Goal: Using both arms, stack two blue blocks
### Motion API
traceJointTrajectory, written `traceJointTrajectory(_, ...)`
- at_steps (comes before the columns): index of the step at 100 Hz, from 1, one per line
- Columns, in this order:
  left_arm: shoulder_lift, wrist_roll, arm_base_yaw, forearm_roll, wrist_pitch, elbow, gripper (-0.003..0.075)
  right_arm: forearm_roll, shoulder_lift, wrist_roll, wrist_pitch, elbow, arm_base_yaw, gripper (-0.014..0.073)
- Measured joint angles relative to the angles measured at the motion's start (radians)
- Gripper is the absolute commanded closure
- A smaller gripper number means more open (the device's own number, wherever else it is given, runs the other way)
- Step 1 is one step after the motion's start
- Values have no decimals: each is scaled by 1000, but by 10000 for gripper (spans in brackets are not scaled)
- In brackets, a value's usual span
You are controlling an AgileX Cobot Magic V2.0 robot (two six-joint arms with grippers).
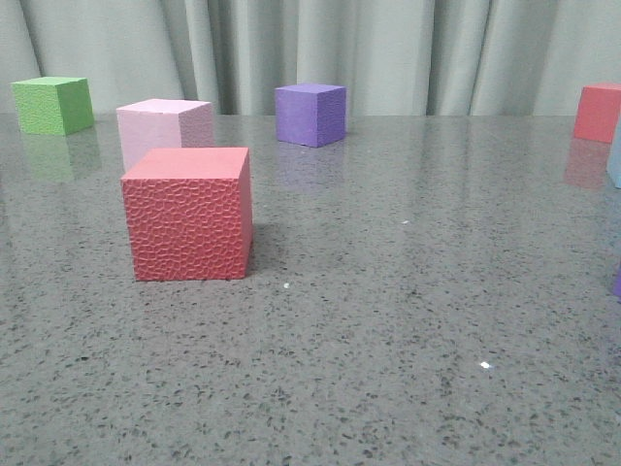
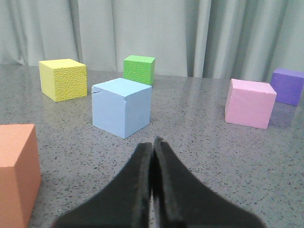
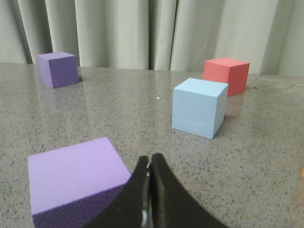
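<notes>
One pale blue block (image 2: 121, 107) stands on the table in the left wrist view, a short way ahead of my left gripper (image 2: 153, 141), which is shut and empty. A second blue block (image 3: 199, 107) shows in the right wrist view, ahead of and to one side of my right gripper (image 3: 149, 158), also shut on nothing. Both blocks rest apart from the fingers. In the front view neither gripper appears; only a pale blue sliver (image 1: 615, 150) shows at the right edge.
Near the left blue block are a yellow cube (image 2: 63, 79), green cube (image 2: 139, 69), pink cube (image 2: 250, 103) and orange cube (image 2: 16, 171). A lilac cube (image 3: 76, 178) lies close beside the right fingers; a red cube (image 3: 226, 75) stands behind the right blue block. A big red cube (image 1: 189, 214) sits front left.
</notes>
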Motion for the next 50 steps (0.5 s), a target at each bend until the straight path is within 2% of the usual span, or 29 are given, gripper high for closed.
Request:
traceJointTrajectory(23,0,0,0,0,-9,0,739,27,0,0,-55,-4,0,716)
traceJointTrajectory(39,0,0,0,-46,48,-16,739,66,0,0,95,-104,0,716)
traceJointTrajectory(50,18,0,0,-71,115,-86,739,70,35,0,230,-201,0,716)
